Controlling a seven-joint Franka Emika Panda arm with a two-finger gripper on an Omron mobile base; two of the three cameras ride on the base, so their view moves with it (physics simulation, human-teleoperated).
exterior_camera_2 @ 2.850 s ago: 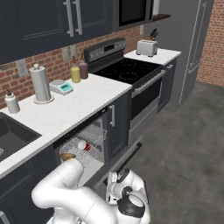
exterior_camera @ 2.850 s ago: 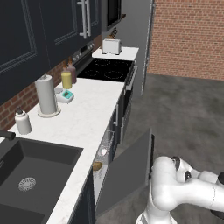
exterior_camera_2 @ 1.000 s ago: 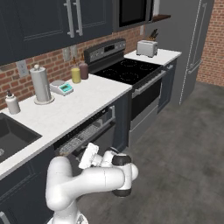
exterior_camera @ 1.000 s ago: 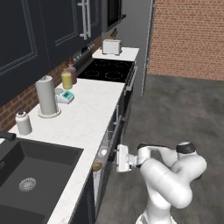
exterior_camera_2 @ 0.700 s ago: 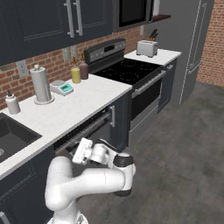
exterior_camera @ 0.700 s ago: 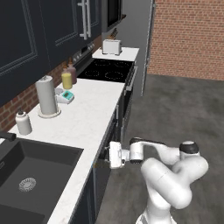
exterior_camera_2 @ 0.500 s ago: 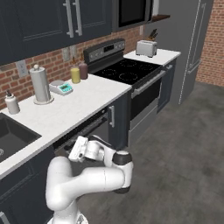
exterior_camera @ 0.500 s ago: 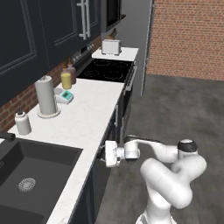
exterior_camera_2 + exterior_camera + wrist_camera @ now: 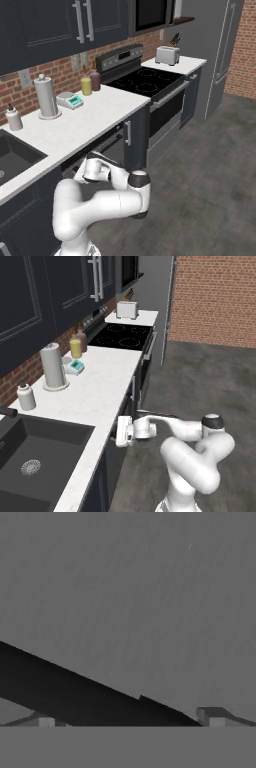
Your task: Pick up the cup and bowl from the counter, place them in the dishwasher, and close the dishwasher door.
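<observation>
The dishwasher door (image 9: 121, 421) stands upright and nearly flush under the front edge of the table (image 9: 95, 401), with the white claw (image 9: 121, 431) pressed flat against its dark face. In the right base view the claw (image 9: 84, 169) sits at the same panel (image 9: 102, 149), just below the table's edge (image 9: 75, 127), and a thin dark slit remains along the door's top. Seen from the hand, the two finger tips (image 9: 210, 716) stand far apart with nothing between them, so the claw is spread wide and empty, facing a flat grey surface crossed by a dark band.

On the table behind the door stands a paper-towel roll (image 9: 53, 366), with a small white bottle (image 9: 26, 396) beside it toward the black sink (image 9: 30, 456). On the roll's other side lie a small teal device (image 9: 75, 366), a yellow bottle (image 9: 75, 347) and a brown one (image 9: 82, 340) (both against the brick wall). Farther along the table come the black stove (image 9: 122, 335) and a toaster (image 9: 127, 309). The robot's bent elbow (image 9: 214, 423) hangs over the grey floor (image 9: 210, 381).
</observation>
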